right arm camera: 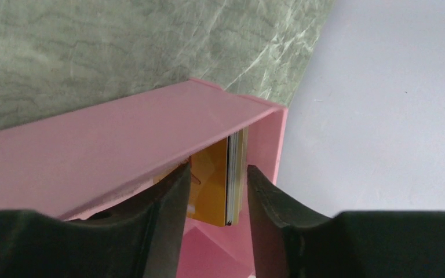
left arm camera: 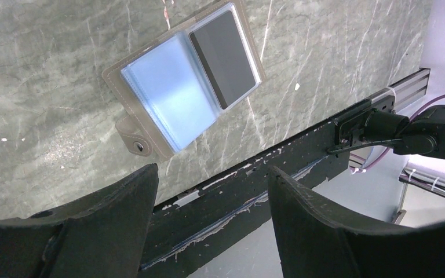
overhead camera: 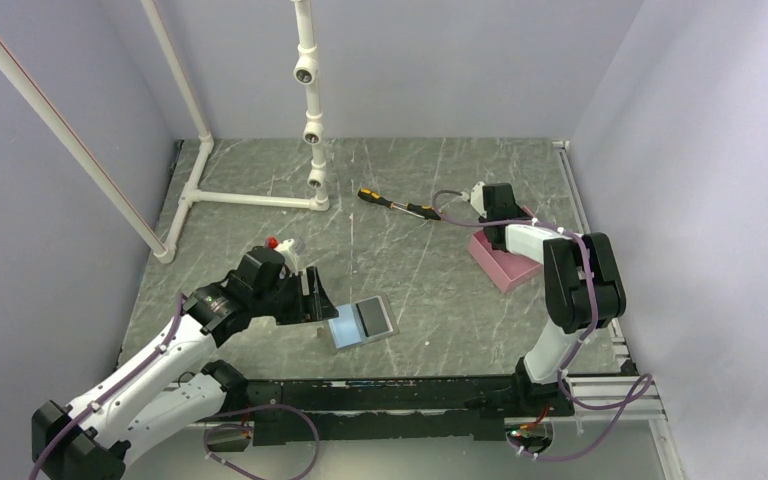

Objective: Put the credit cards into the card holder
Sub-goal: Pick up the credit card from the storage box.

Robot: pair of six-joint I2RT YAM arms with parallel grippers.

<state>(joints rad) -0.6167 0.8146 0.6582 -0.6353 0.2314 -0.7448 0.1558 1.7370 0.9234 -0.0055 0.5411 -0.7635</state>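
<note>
The card holder point(overhead camera: 362, 322) lies open near the table's front edge, light blue inside; in the left wrist view point(left arm camera: 174, 92) a dark card point(left arm camera: 223, 58) sits in its right pocket. My left gripper point(left arm camera: 211, 174) is open and empty, hovering just left of the holder point(overhead camera: 310, 295). A stack of credit cards point(right arm camera: 217, 185) with an orange face stands on edge in the pink tray point(right arm camera: 121, 145). My right gripper point(right arm camera: 214, 182) is in the tray, jaws apart on either side of the stack, with a gap at the right finger. In the top view the right wrist point(overhead camera: 497, 212) hides the cards.
The pink tray point(overhead camera: 505, 268) sits at the right, close to the side wall. A yellow-and-black screwdriver point(overhead camera: 397, 205) lies to the left of it. A white pipe frame point(overhead camera: 250, 198) stands at the back left. A small red-capped object point(overhead camera: 278, 243) is by the left wrist. A black rail point(overhead camera: 410, 390) runs along the front edge.
</note>
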